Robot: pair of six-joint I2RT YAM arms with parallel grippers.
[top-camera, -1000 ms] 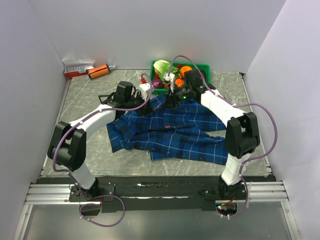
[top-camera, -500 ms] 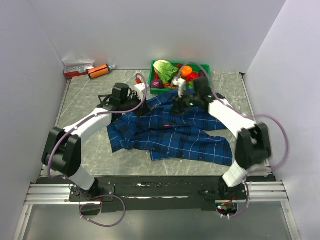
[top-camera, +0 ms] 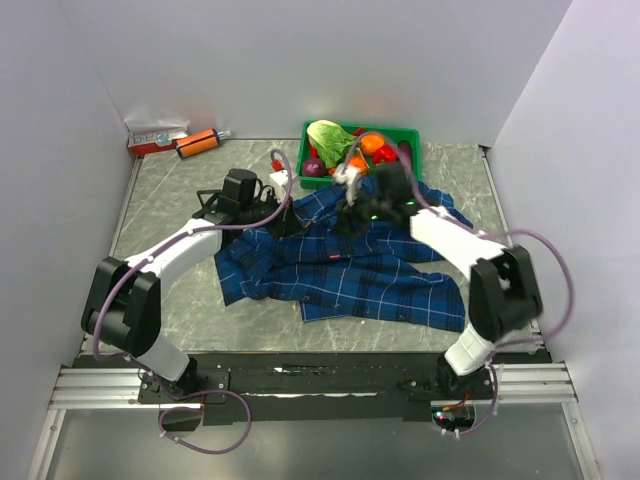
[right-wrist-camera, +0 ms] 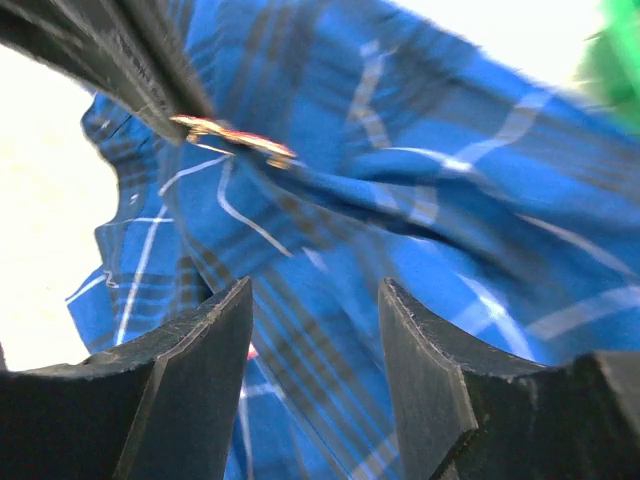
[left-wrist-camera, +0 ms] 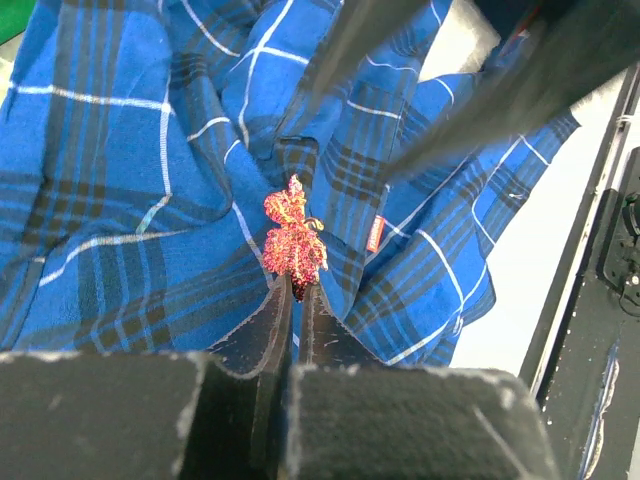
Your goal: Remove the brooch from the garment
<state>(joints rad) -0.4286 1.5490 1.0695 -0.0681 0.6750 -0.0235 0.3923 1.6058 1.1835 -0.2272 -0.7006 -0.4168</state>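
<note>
We see the garment (top-camera: 350,275) now spread further toward the green bin (top-camera: 412,138) than 1 second ago. The right gripper (right-wrist-camera: 315,300) has widened, its jaws standing apart above the plaid. The left gripper (left-wrist-camera: 293,288) stays pinched shut on the brooch (left-wrist-camera: 293,235), up in the air. From above we cannot make it out between the 2 wrists. An orange tube (top-camera: 197,142) lies at the far left.

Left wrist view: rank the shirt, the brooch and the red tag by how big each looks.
1. garment: fills most of the view.
2. brooch: a small cluster at the fingertips.
3. red tag: a thin sliver.
The brooch may sit nearer the camera than the tag, so the order of those two is unsure.
</note>
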